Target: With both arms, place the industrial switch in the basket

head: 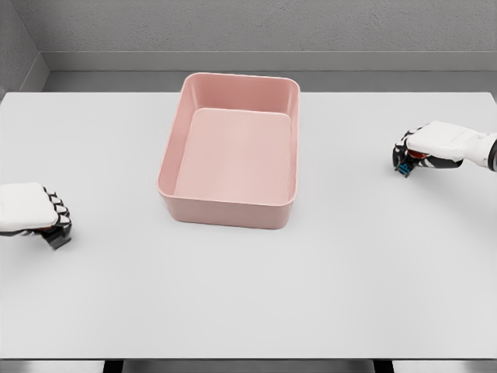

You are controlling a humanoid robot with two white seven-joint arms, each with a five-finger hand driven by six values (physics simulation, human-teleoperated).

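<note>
We work at a plain white table (248, 295) before a grey wall, with the pink basket (230, 203) standing empty near the middle. Our right hand (411, 155) lies far out on the right, fingers curled down over something small with red and blue showing; we take this to be the industrial switch (404, 167), though it is too small to be sure. Our left hand (48, 221) rests well apart on the left, fingers curled near the tabletop; whether it holds anything we cannot tell. We judge the grasp stage in hand; next, we must lift and carry inward over the basket rim.
</note>
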